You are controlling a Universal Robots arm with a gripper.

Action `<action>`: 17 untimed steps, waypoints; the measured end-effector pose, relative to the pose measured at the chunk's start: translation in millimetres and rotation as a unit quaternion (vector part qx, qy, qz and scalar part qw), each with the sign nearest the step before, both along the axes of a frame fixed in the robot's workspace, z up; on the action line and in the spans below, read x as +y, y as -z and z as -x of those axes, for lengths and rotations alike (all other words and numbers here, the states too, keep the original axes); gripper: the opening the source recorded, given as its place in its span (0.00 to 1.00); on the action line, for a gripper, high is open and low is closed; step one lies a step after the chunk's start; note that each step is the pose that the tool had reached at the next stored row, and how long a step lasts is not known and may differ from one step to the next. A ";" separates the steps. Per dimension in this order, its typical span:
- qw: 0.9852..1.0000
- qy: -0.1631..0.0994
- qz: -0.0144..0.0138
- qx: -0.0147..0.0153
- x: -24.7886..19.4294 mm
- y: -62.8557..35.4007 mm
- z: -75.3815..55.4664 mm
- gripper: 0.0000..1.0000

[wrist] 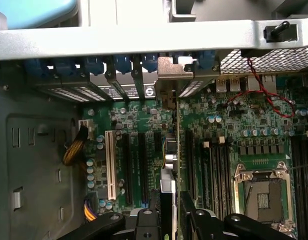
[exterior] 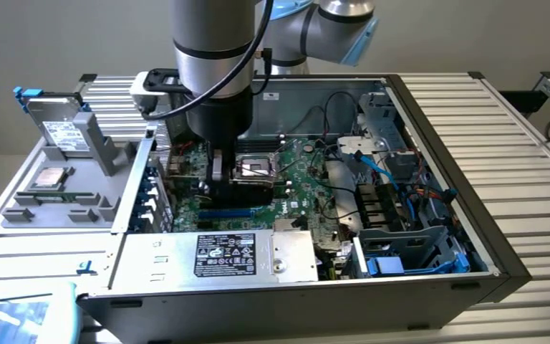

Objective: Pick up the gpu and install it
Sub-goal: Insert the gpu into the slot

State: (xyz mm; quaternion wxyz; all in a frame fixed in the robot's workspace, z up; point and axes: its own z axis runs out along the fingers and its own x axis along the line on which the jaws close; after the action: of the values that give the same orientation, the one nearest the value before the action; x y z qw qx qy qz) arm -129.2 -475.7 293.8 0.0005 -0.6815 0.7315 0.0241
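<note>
Ribbed aluminium table (exterior: 504,129) carries an open grey metal PC case (exterior: 504,266) lying on its side. Black fingers (wrist: 153,212) of the gripper (wrist: 170,212) are clamped on the gpu (wrist: 167,186), one finger on each face of the card. In the wrist view the gpu is seen edge-on: a thin green board edge with a pale block beside it and a silver metal end bracket (wrist: 171,67). The bracket sits at the case's rear wall among the slot covers. The card stands upright over the large green motherboard (wrist: 139,115), in line with the long black expansion slots (wrist: 142,165); can't tell if it is seated. Next to those is a white slot (wrist: 113,165), then a yellow cable bundle (wrist: 74,150). On the card's other side are the memory slots (wrist: 209,175) and the bare silver CPU socket (wrist: 266,192). Blue retention clips (wrist: 94,65) line the rear wall, and a red wire (wrist: 266,92) loops near the mesh. In the exterior view the silver power supply (exterior: 285,261) sits at the case's near edge, its black label (exterior: 224,254) unreadable. A white-labelled silver hard drive (exterior: 63,132) stands on a grey fixture (exterior: 55,197) at the exterior view's left, with text too small to read.
</note>
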 end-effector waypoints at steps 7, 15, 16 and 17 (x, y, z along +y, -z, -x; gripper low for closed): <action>1.000 -0.002 0.000 0.000 1.6 5.0 0.3 0.27; 1.000 -0.010 0.001 0.000 4.3 5.2 0.2 0.27; 1.000 -0.010 0.001 0.000 4.3 5.2 0.2 0.27; 1.000 -0.011 0.001 0.000 4.3 5.3 0.2 0.27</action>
State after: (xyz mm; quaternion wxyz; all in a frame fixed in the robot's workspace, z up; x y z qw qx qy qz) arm -129.5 -471.5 288.6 -0.0004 -0.6891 0.7242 0.0234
